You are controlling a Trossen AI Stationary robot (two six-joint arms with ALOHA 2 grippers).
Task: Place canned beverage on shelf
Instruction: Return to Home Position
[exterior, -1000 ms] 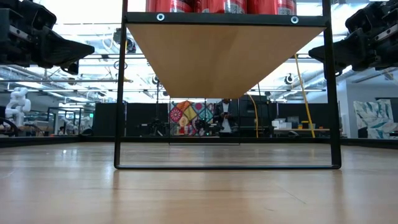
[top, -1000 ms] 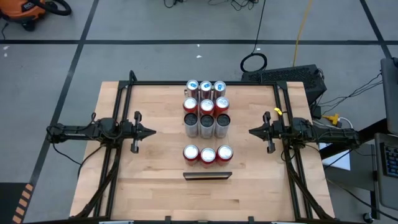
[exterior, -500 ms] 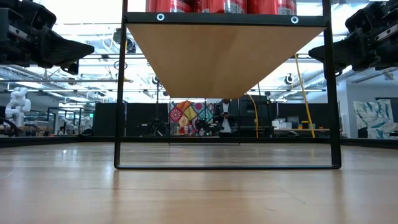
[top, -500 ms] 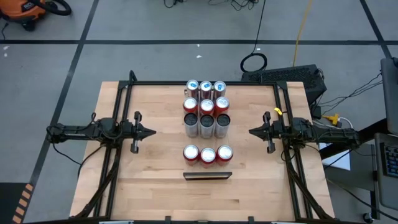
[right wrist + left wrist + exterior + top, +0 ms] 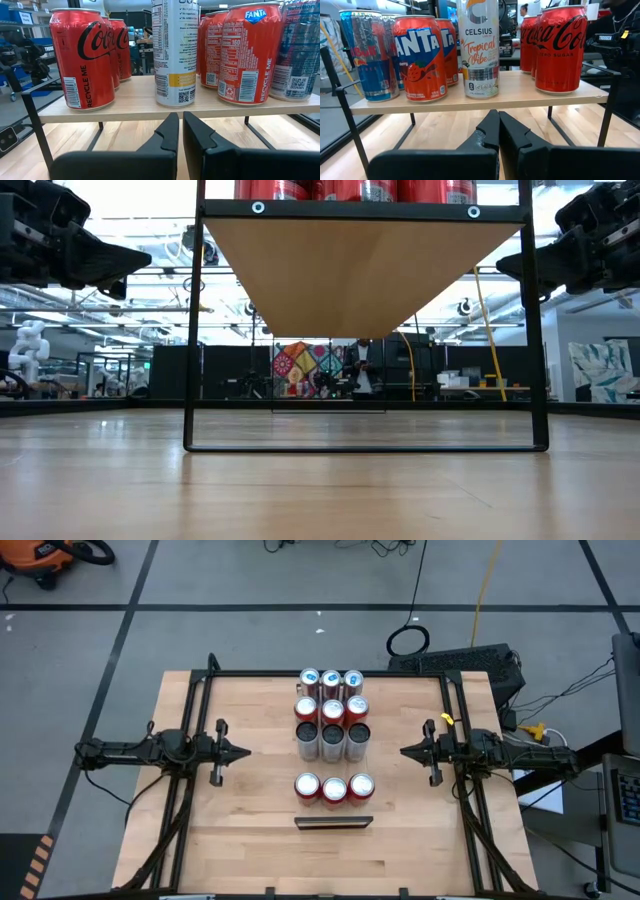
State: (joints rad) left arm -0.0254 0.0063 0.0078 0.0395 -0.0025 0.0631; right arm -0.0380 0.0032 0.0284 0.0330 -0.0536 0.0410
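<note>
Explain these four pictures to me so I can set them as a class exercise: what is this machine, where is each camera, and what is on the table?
It is a robot with two dark arms at a wooden table. One camera looks straight down, one sits at table height looking under the shelf, and one rides on each wrist. The shelf, a pale wood board on a thin black frame, carries twelve cans in rows of three: Coca-Cola cans, Celsius cans, Fanta cans and Red Bull cans. The left fingers and right fingers are shut, hold nothing, and wait on either side of the shelf, apart from it.
</note>
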